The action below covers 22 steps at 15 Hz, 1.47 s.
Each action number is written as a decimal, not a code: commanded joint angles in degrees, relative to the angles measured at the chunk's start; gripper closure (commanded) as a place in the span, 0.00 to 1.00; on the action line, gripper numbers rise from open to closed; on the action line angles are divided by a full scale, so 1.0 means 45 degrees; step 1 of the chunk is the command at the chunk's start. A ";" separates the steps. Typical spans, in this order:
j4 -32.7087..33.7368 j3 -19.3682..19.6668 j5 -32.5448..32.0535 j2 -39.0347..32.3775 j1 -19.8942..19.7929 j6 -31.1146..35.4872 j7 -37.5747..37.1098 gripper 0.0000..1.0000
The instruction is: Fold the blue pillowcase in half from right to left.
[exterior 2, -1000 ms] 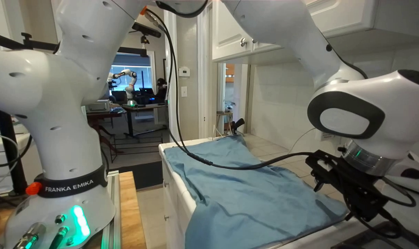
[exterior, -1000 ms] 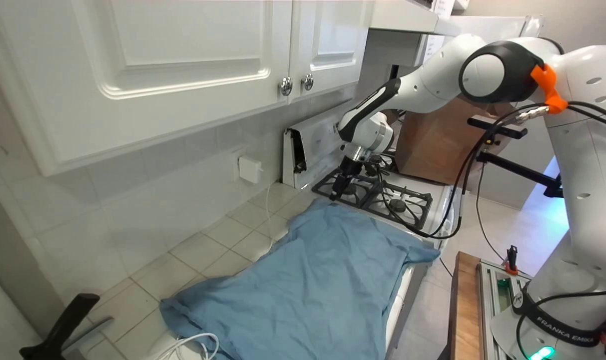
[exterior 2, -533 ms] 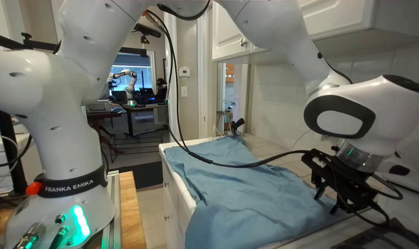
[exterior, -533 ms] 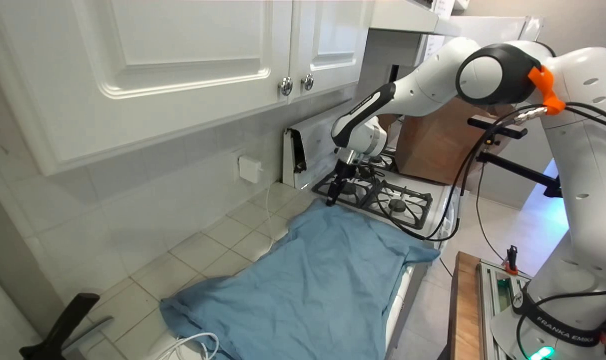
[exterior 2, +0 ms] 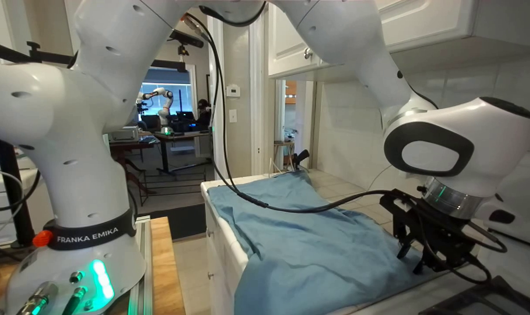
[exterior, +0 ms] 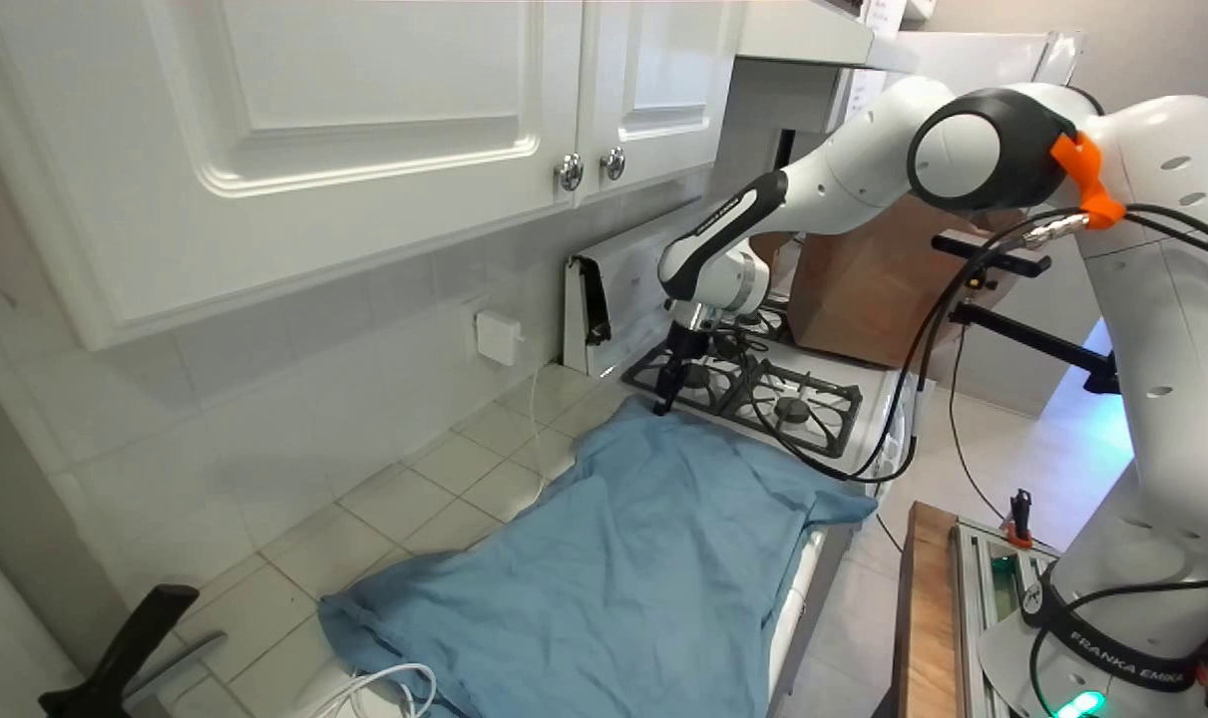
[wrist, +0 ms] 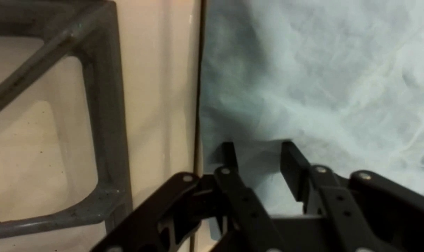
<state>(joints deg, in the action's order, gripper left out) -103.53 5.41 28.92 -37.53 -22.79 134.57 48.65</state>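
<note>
The blue pillowcase (exterior: pixel 653 538) lies wrinkled on the tiled counter (exterior: pixel 454 474) beside the stove (wrist: pixel 152 105), 1 edge running along the stove's side. The gripper (wrist: pixel 259 150) points down at that edge, next to the stove, its 2 fingers (wrist: pixel 294 171) standing apart with the pillowcase showing in the gap; whether the tips touch it is unclear. A dark grate (wrist: pixel 108 122) sits on the stove. Well apart from the stove, a white cable (exterior: pixel 404 666) curls at the pillowcase's opposite end.

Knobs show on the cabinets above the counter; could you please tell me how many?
2: in an exterior view, one knob low on the nearer door, a second knob low on the farther door. Others may lie out of frame.
</note>
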 commanded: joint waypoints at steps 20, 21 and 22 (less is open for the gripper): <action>0.0009 -0.0884 -0.1604 -0.0462 -0.0423 0.1441 -0.0554 0.30; -0.0017 -0.0942 -0.1606 -0.0473 -0.0453 0.1558 -0.0550 0.39; -0.0033 -0.0962 -0.1617 -0.0449 -0.0478 0.1654 -0.0555 0.46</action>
<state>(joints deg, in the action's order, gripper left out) -103.53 2.88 22.53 -38.95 -23.54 140.16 46.77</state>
